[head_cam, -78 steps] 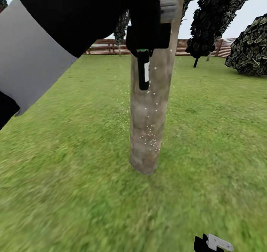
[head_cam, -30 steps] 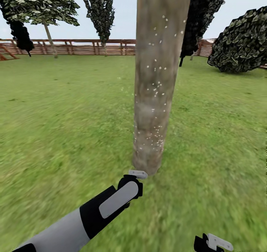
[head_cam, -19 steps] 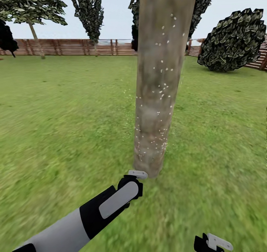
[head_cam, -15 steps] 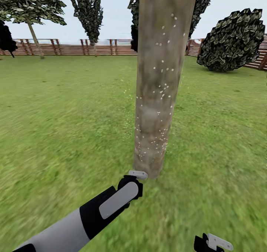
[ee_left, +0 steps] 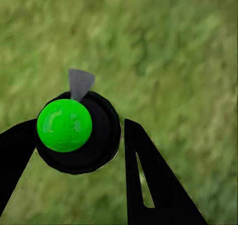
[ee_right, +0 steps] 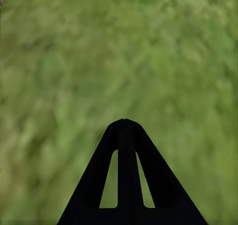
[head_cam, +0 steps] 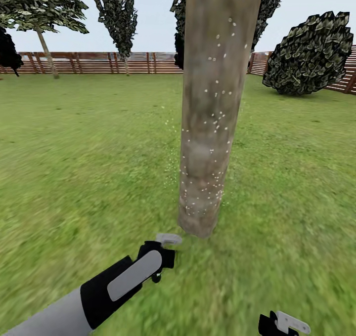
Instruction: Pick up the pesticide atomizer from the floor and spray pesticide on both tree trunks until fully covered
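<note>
The left gripper (head_cam: pixel 165 249), low over the lawn (head_cam: pixel 74 143) just short of the trunk's foot, pinches the pesticide atomizer (ee_left: pixel 78 130), its green-capped black body seated between the two dark fingers (ee_left: pixel 148 180). White specks of pesticide (head_cam: pixel 210 123) dot the near face of the tree trunk (head_cam: pixel 212 108) only sparsely, so coverage appears partial; a second tree is presumably untreated. The right gripper (ee_right: pixel 125 123) hangs idle over grass, fingers pressed together

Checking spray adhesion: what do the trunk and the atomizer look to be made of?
The tree trunk looks like smooth, matte grey-brown bark, mottled, with white specks clinging. The pesticide atomizer, held between the left gripper's fingers, seems black matte plastic with a glossy green cap, judging by its highlights.
</note>
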Controlling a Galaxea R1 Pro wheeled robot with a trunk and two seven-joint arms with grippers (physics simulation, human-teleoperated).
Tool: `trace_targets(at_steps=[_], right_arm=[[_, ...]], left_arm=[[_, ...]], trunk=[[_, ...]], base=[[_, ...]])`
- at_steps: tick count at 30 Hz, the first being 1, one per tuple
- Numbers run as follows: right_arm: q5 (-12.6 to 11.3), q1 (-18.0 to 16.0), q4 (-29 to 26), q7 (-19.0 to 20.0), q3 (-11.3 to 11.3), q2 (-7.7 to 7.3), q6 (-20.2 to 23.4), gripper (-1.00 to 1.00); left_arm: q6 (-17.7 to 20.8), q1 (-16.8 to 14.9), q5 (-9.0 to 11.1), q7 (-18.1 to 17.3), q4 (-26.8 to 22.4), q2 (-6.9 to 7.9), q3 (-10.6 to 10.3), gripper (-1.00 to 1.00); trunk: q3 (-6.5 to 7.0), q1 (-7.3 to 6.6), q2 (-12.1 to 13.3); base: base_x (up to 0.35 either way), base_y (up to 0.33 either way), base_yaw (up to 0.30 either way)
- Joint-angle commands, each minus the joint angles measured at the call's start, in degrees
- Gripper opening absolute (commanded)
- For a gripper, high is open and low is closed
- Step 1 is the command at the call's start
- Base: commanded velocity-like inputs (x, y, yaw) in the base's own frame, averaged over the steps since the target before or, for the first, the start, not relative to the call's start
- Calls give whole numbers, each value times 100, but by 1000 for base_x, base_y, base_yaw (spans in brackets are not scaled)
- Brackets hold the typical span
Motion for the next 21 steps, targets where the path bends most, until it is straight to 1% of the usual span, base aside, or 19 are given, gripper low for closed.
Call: trace_targets(at_steps=[1,3,4,6,8,10,11,13,14,15,16,17,19,20,21], right_arm=[[33,-3,0,-9,-12,5,-11,-100],[34,-3,0,-14,-12,7,-12,-100],[35,-3,0,-16,-12,7,-11,-100],[34,-3,0,-18,-12,6,-10,-100],[38,-3,0,-18,-12,5,-9,-100],[34,-3,0,-13,-12,4,-5,-100],[34,-3,0,-11,-12,4,-5,-100],[33,-3,0,-10,-15,3,-5,-100],[33,-3,0,-10,-17,2,-3,-100],[33,-3,0,-9,-17,2,-2,-100],[33,-3,0,-6,-15,2,0,-100],[33,-3,0,-3,-13,1,4,-100],[38,-3,-22,2,-13,1,10,-100],[39,-5,-42,7,-6,1,14,-100],[40,-11,-60,16,-2,1,23,-100]], left_arm=[[27,-4,35,-22,-76,155,-11,-100],[32,-1,36,-94,-175,446,-11,-100],[33,-1,36,-107,-192,527,-12,-100],[34,-1,36,-121,-208,635,-12,-100],[35,0,36,-136,-212,695,-13,-100],[32,0,31,-545,-186,831,-7,-100],[30,0,29,-832,-177,957,-6,-100],[24,0,12,-1506,-161,1257,-5,-100],[22,0,-84,-1887,-150,1401,-4,-100],[20,0,-304,-2295,-143,1515,-4,-100],[17,2,-585,-2690,-139,1600,-4,-100],[13,14,-954,-3226,-114,1676,-1,-100],[-50,134,-1275,-3881,-40,1725,6,-100],[-112,192,-1482,-4232,-6,1743,9,-100],[-170,234,-1770,-4619,27,1790,10,-100]], trunk=[[-5,-1,-2],[-5,-1,-2],[-5,-1,-2],[-5,-1,-2],[-5,-1,-2],[-5,-1,-2],[-5,-1,-2],[-5,-1,-2],[-5,-1,-2],[-5,-1,-2],[-5,-1,-2],[-5,-1,-2],[-5,-1,-2],[-5,-1,-2],[-5,-1,-2]], base=[[0,0,0],[0,0,0],[0,0,0],[0,0,0],[0,0,0],[0,0,0],[0,0,0],[0,0,0],[0,0,0],[0,0,0],[0,0,0],[0,0,0],[0,0,0],[0,0,0],[0,0,0]])
